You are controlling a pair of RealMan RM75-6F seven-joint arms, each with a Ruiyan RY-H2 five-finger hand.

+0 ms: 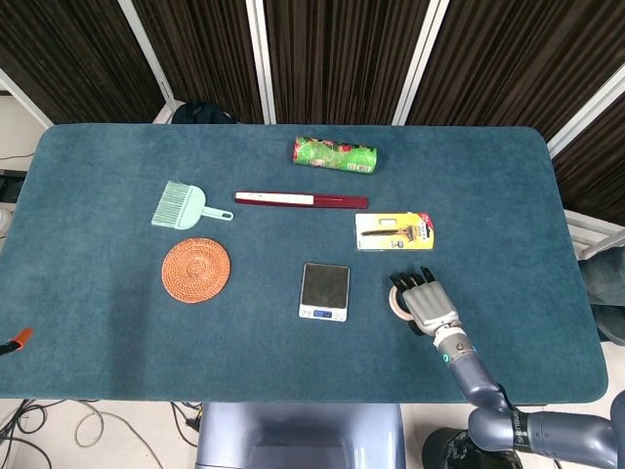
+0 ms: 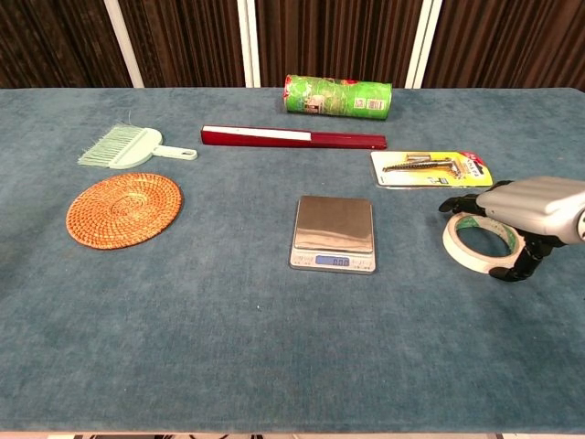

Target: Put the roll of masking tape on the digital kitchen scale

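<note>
Even bright overhead light, soft faint shadows, sharp focus, no glare.
</note>
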